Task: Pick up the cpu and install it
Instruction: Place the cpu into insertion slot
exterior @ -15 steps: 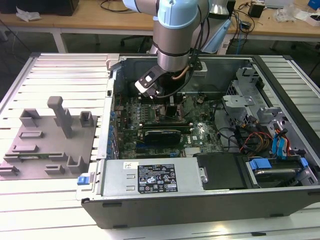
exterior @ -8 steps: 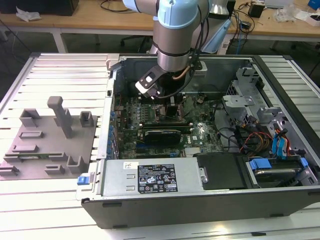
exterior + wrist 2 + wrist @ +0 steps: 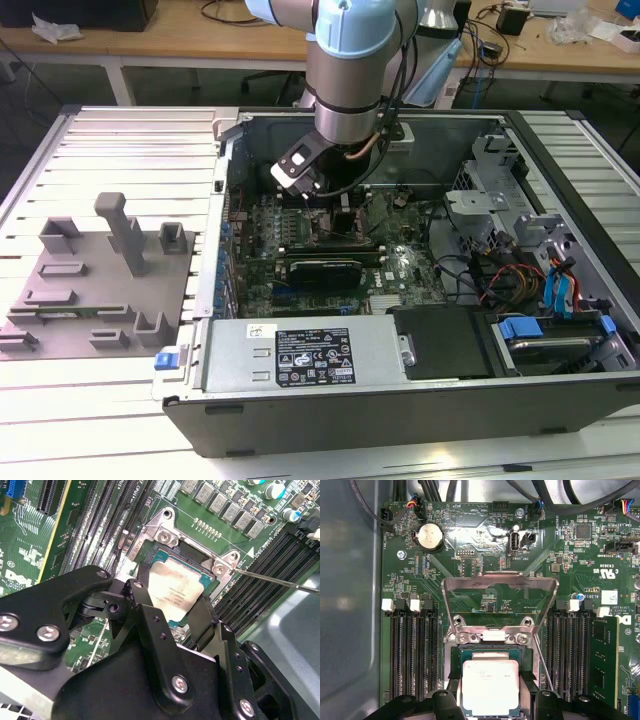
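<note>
Silvery cpu [image 3: 491, 687] lies in or just over the socket [image 3: 161, 527], straddled by the gripper [image 3: 170, 607]. Jaws clamped or just clear? Clamped. Pickup's done, but the hinged metal frame [image 3: 499, 582] stands open, so it isn't locked in.

Bright, even room light washes the computer case [image 3: 400, 410]; glare whitens the motherboard [image 3: 470, 535] beside the coin battery [image 3: 429, 536], and the cpu [image 3: 490, 687] gleams pale.

Second wrist view: cpu [image 3: 175, 585] side nearest the gripper [image 3: 170, 604] sits under its black body. First wrist view: gripper beside cpu cut off by picture edge.
</note>
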Controlling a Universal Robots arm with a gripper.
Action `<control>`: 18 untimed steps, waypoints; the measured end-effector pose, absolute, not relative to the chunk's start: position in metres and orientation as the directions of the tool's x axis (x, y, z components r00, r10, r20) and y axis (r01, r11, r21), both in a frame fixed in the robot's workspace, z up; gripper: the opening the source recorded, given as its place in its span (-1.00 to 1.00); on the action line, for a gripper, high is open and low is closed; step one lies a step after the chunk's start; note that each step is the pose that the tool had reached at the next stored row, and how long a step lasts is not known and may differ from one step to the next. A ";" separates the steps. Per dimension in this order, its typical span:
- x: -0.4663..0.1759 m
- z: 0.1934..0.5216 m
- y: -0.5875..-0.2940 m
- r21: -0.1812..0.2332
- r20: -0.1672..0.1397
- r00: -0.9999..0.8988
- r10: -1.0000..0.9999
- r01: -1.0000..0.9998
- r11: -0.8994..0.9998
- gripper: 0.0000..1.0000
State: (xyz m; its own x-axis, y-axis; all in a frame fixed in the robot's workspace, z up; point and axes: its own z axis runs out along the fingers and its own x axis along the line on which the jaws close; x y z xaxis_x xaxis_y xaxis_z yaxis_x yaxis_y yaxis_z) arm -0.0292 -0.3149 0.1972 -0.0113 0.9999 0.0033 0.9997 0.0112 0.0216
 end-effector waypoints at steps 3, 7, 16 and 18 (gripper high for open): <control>-0.029 0.197 -0.315 0.021 0.003 -0.005 1.000 1.000 0.005 0.09; -0.029 0.197 -0.315 0.021 0.003 0.010 1.000 1.000 -0.010 0.09; -0.029 0.197 -0.315 0.021 0.003 0.023 1.000 0.999 -0.023 0.09; -0.029 0.197 -0.315 0.021 0.003 0.023 1.000 0.999 -0.023 0.09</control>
